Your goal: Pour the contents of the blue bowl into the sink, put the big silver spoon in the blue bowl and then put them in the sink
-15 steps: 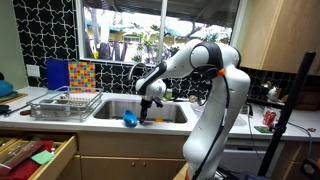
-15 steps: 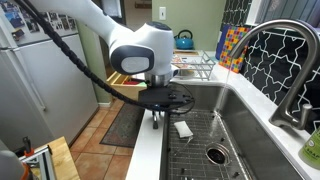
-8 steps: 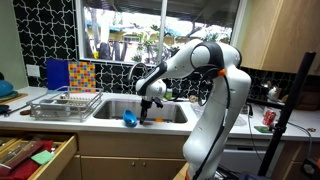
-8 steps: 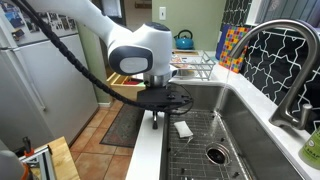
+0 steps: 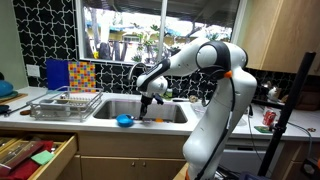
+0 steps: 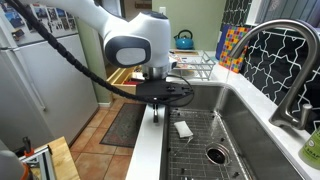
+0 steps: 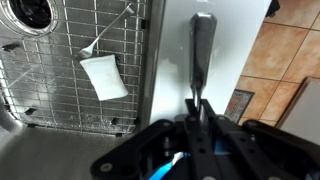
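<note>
Your gripper (image 7: pixel 197 112) has its dark fingers pinched narrow on the big silver spoon (image 7: pixel 201 50). The spoon has a flat brushed-metal handle with a rounded end, and it sits over the smooth white countertop in front of the sink. Past that, a wire grid (image 7: pixel 50 70) lines the basin with a white square pad (image 7: pixel 103 77) lying on it, and the round drain (image 7: pixel 30 10) is farthest. The blue bowl (image 5: pixel 124 121), round and shallow, is at the sink's front edge just beside the gripper. Can't tell whether it's in the basin or on the countertop.
</note>
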Robot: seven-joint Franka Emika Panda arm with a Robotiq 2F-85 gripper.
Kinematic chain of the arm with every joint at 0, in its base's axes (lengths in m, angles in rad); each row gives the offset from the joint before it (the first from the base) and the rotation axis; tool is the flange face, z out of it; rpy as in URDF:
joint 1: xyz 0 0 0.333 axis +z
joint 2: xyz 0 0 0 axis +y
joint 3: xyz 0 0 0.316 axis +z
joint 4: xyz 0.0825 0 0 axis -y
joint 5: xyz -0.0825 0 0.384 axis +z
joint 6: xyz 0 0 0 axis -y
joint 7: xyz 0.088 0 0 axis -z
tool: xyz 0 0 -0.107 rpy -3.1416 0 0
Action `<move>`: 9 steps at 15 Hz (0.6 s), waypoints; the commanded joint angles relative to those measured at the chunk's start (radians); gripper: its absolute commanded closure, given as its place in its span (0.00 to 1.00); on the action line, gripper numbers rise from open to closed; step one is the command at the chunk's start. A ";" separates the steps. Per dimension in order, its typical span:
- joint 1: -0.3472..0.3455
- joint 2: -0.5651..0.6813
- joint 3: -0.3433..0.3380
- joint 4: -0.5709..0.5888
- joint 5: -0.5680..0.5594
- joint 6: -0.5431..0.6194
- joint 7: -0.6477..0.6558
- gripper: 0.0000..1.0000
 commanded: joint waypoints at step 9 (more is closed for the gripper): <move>0.031 0.004 0.061 0.125 -0.149 -0.135 0.186 0.98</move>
